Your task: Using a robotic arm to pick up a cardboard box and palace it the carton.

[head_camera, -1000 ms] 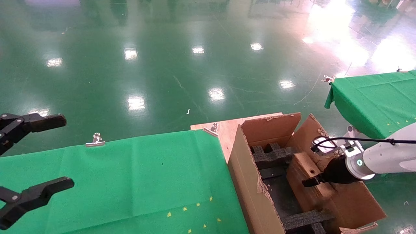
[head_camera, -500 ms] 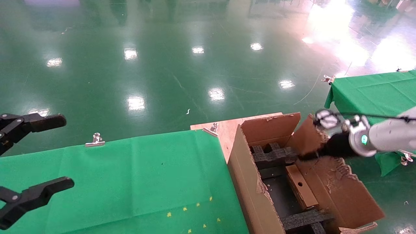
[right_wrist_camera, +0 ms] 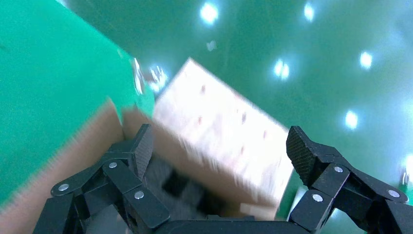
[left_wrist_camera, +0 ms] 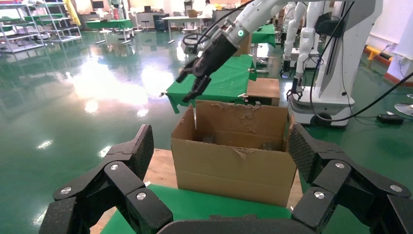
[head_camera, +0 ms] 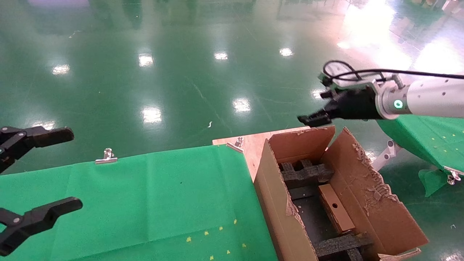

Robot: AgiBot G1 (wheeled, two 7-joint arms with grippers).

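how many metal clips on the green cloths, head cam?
3 visible. Two on the near green cloth: one on its far edge, one at its far corner by the carton. One on the cloth at right. Others may be out of view.

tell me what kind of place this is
Likely a robot test hall or factory floor: a wide glossy green floor, cloth-covered work tables, and other white robots and shelving in the left wrist view.
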